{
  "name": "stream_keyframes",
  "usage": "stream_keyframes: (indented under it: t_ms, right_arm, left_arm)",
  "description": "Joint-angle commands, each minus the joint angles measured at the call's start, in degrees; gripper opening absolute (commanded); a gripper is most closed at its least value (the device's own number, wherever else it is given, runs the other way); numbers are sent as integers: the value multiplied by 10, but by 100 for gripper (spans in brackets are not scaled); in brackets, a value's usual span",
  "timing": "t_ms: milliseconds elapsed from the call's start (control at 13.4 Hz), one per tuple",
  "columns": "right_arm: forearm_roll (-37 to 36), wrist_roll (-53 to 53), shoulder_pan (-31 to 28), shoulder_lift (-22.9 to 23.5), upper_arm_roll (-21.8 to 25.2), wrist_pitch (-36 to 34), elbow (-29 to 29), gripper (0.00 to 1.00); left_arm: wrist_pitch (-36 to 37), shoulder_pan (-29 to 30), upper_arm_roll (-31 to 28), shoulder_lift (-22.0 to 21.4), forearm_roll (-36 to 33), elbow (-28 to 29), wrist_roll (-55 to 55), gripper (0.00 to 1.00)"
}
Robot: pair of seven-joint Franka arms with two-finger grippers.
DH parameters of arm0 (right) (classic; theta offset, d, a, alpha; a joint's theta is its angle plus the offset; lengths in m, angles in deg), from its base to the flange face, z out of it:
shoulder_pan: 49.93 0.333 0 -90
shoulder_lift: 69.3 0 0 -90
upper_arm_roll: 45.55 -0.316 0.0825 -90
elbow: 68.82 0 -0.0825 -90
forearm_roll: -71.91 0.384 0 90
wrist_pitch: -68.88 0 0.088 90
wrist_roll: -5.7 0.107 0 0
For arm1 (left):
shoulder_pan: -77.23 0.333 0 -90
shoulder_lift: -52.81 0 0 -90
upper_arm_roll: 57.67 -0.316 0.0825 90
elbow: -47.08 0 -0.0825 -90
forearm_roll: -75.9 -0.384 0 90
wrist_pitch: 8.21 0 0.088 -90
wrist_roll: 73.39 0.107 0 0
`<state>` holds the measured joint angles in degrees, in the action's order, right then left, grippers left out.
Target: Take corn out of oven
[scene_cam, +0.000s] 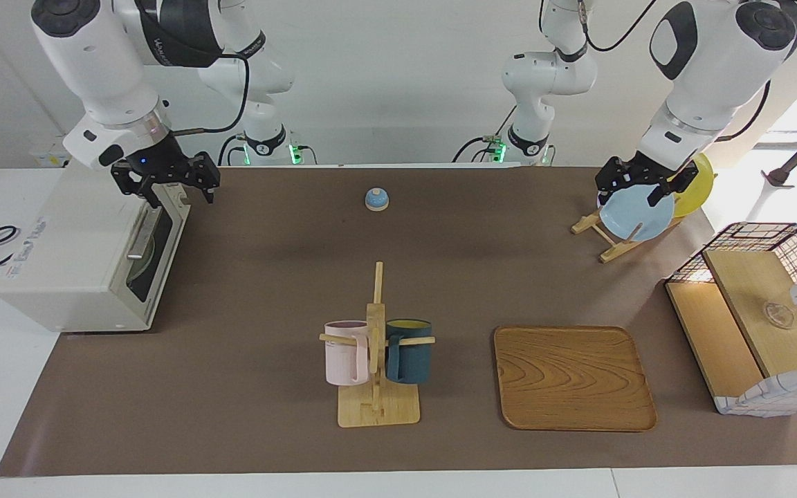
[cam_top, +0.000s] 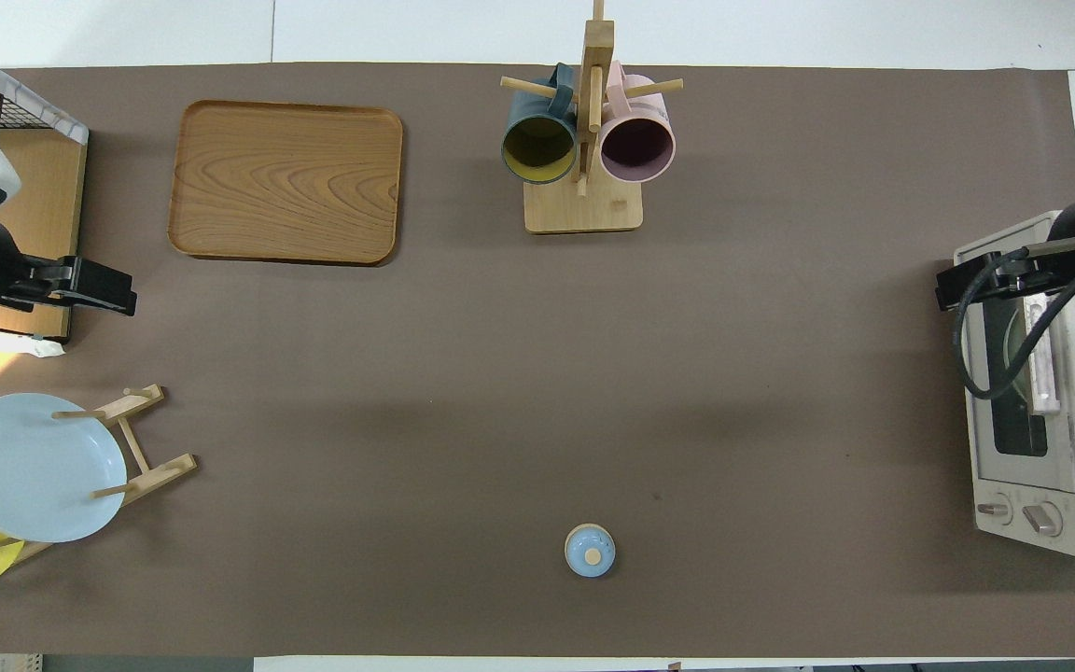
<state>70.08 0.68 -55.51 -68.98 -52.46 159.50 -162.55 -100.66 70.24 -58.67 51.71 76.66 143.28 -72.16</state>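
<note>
Brown mat [scene_cam: 440,277], right end effector [scene_cam: 167,181] over oven [scene_cam: 87,256] (door shut), fingers apart

Right end effector [scene_cam: 167,181] up, fingers spread; left end effector [scene_cam: 637,185] raised, fingers apart; both arms bent.

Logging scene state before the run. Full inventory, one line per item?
oven: 1, off-white, door shut, right arm's end of table
bell: 1, blue, mid-table, near robots
mug rack: 1, wooden, holds pink mug and dark teal mug
tray: 1, wooden, beside mug rack
plate rack: 1, wooden, holds blue plate and yellow plate
basket: 1, wire, wooden boards, left arm's end
corn: none visible
right gripper: over oven
left gripper: over mat, near basket
</note>
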Motion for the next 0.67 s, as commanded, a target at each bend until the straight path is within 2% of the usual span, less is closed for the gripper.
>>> stream_keyframes:
  t_ms: [0,372,595]
  right_arm:
    - [5,1,-6,8,-4,-10,15,100]
    - [3,2,-5,2,-2,-7,3,100]
    - [3,-5,-14,-15,-2,27,-42,100]
  left_arm:
    - [-6,3,1,-9,-9,8,3,100]
    - [-7,3,1,-9,-9,8,3,100]
    - [-6,3,1,-9,-8,8,3,100]
